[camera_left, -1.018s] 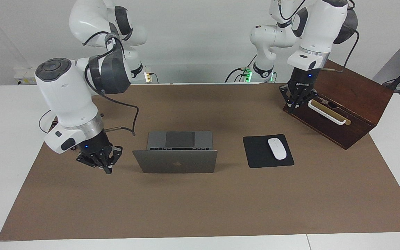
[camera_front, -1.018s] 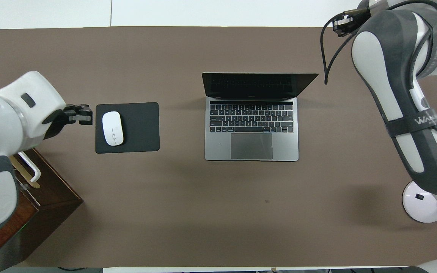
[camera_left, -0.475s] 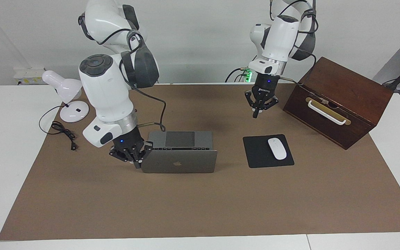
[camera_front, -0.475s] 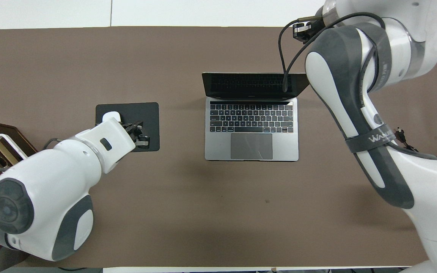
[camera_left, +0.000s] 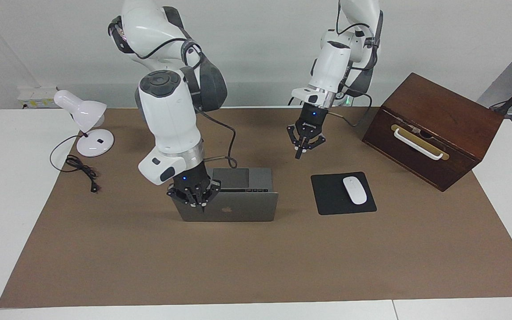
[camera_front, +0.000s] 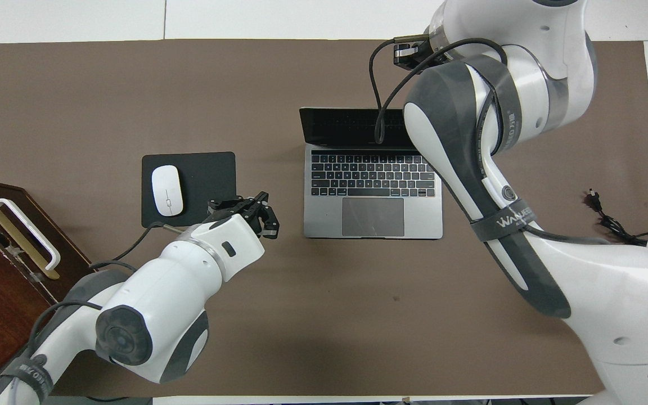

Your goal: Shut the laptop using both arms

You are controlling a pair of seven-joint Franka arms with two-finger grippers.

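The laptop (camera_left: pixel 238 206) is open. The right gripper (camera_left: pixel 199 201), fingertips together, hangs in the air behind its lid; the left gripper (camera_left: pixel 302 149), likewise pinched, hangs short of it.

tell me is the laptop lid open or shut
Open: the laptop shows its keyboard and trackpad, and its lid stands raised.

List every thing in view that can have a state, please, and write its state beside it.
laptop: open, lid upright, screen dark.
right gripper: shut, in the air behind the lid, toward the right arm's end.
left gripper: shut, up in the air over the brown mat, holding nothing.
wooden box: closed.
mouse: lying on the mouse pad.
desk lamp: unplugged, its plug lies on the mat.
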